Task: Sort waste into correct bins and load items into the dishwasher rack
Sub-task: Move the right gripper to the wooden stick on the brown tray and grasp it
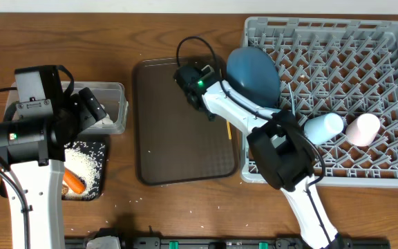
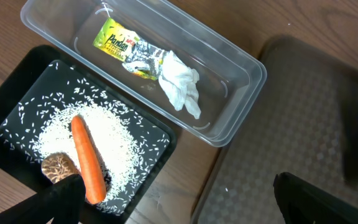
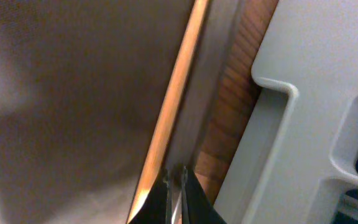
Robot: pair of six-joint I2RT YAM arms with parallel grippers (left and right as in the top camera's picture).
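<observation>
The thin wooden chopstick (image 3: 174, 102) lies along the right rim of the brown serving tray (image 1: 178, 138); in the overhead view it (image 1: 228, 128) shows as a short pale line. My right gripper (image 3: 176, 177) is down at that rim, its fingers pinched to a thin slit beside the chopstick; overhead it (image 1: 215, 116) sits at the tray's right edge. My left gripper (image 2: 185, 205) is open and empty above the bins. The clear tub (image 2: 241, 62) holds the snack wrapper (image 2: 120, 46) and the white tissue (image 2: 179, 87). The black tray (image 2: 17, 93) holds rice (image 2: 114, 134), the carrot (image 2: 87, 158) and the brown lump (image 2: 58, 167).
The grey rack (image 1: 392, 41) fills the right side and holds the dark-blue plate (image 1: 253, 72), the light-blue cup (image 1: 323, 126) and the pink cup (image 1: 363, 129). My right arm stretches from the front across the rack's left corner. The rice grains lie in the black tray.
</observation>
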